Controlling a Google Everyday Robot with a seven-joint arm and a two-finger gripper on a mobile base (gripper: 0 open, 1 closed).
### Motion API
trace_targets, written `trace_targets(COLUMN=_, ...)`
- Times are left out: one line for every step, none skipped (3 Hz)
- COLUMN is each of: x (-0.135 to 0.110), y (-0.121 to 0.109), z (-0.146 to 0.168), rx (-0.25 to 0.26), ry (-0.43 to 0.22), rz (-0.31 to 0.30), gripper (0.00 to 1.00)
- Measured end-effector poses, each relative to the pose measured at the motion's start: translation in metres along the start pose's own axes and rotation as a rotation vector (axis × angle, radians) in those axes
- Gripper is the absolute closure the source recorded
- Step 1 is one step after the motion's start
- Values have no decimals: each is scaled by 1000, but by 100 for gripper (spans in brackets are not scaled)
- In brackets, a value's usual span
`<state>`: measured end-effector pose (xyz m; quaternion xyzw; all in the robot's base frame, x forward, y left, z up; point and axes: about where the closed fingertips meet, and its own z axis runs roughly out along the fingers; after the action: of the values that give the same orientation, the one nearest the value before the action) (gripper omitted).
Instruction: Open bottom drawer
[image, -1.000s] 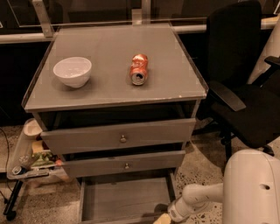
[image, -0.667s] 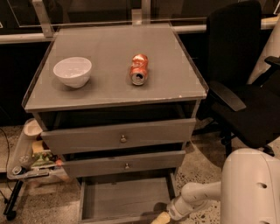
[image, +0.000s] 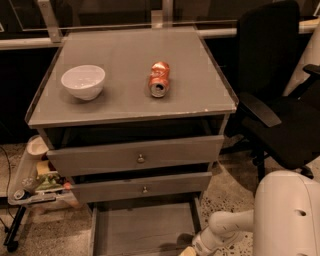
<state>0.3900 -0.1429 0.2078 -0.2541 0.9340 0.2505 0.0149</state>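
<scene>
The grey cabinet (image: 130, 107) has three drawers. The bottom drawer (image: 142, 227) is pulled far out, its flat grey inside showing; its front panel and knob lie below the frame edge. The top drawer front (image: 140, 156) and middle drawer front (image: 144, 187) are slightly out, each with a small round knob. My white arm (image: 227, 230) reaches down to the bottom drawer's front right corner. The gripper (image: 186, 251) is at the bottom edge of the frame, mostly cut off.
A white bowl (image: 83, 81) and a crushed orange can (image: 159, 79) lie on the cabinet top. A black office chair (image: 280, 100) stands right of the cabinet. A small cart with clutter (image: 35, 182) stands at the left. The floor is speckled.
</scene>
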Motion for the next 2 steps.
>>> trace_targets(x=0, y=1, z=-2, rx=0, ry=0, rz=0, gripper=0)
trace_targets(x=27, y=9, z=-4, rx=-7, ry=20, rz=39, gripper=0)
